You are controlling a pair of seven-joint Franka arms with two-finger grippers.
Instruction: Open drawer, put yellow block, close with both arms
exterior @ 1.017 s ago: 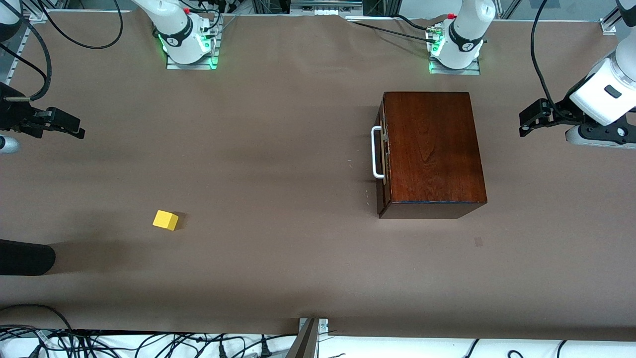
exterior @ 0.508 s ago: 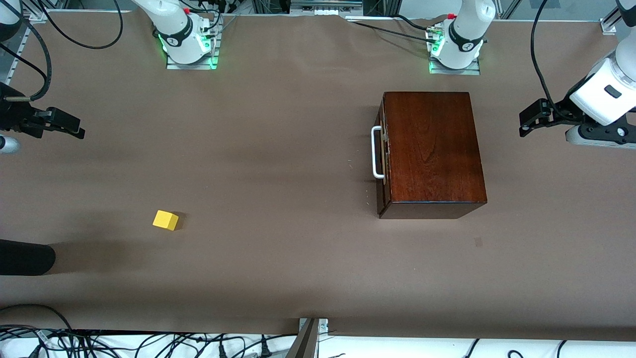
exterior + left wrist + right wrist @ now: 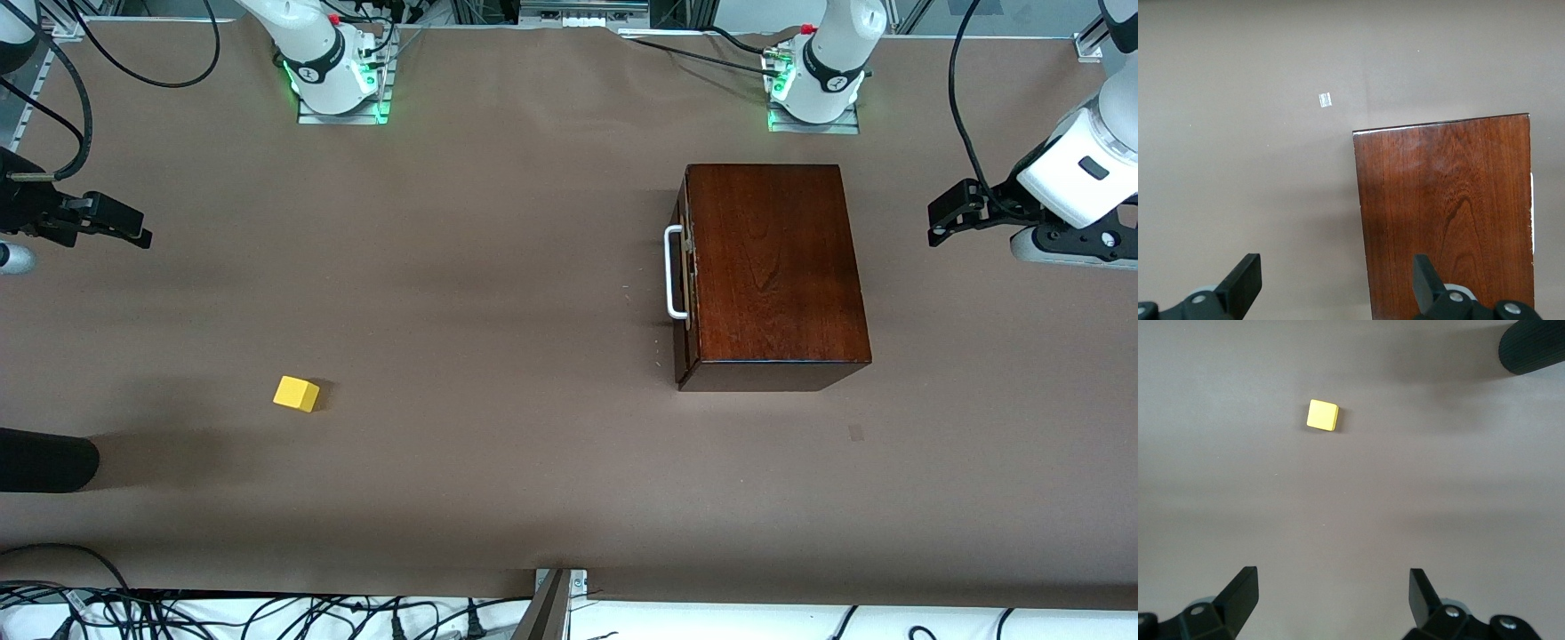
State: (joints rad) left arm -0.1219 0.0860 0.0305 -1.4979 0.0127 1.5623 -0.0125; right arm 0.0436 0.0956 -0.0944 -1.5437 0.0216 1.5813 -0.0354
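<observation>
Drawer shut in box, toward counter's left-arm end. Yellow block loose toward right-arm end, nearer camera edge. Left end effector, right end effector: spread wide, empty, at respective ends.

My box stands on the table toward my left arm's end, close to the edge where my bases stand. Its drawer is pushed in, with the handle facing my right arm's end. The block lies well apart from it, toward my right arm's end and nearer the front edge. My left gripper hangs high over the table at its own end, beside the box; my right gripper hangs high over the table at the other end.
</observation>
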